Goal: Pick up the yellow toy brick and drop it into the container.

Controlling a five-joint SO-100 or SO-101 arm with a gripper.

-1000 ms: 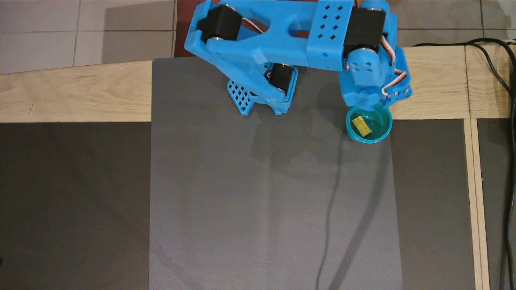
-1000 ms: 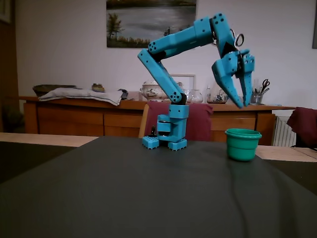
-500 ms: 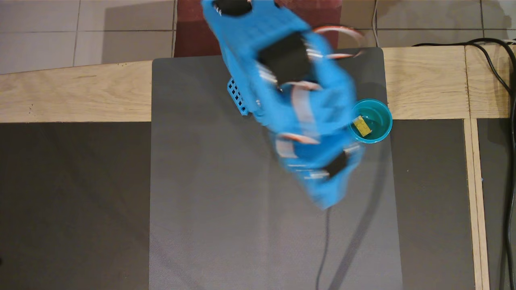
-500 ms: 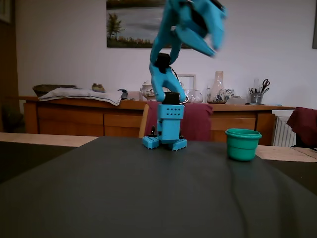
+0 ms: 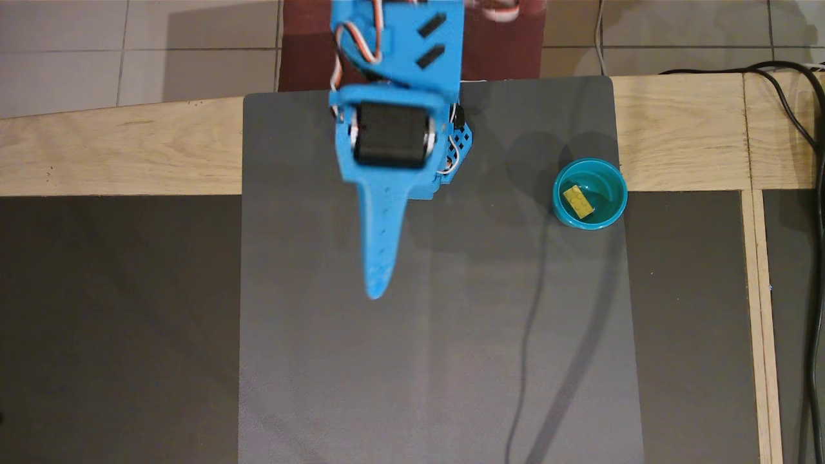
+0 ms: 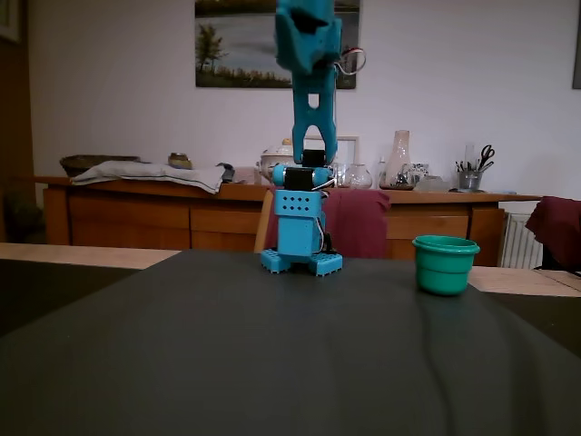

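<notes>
The yellow toy brick (image 5: 578,202) is being held inside the container (image 5: 612,207), hidden by its wall in the fixed view. The hand (image 5: 376,291) is being kept away; whether apart or together can't be told.

My gripper (image 5: 376,291) is matt blue printed plastic, its tapered finger dotted with small holes; whether it is parted or closed I cannot tell from above. The motor block (image 5: 392,135) on my wrist is black plastic with a slight sheen. Below me lies a grey mat (image 5: 438,361), matt and finely textured (it looks like woven cloth or rubber). The table (image 5: 122,151) around it is pale wood with visible grain. The container (image 5: 609,214) is teal plastic, glossy inside, and the yellow toy brick (image 5: 578,202) in it is smooth studded plastic.
</notes>
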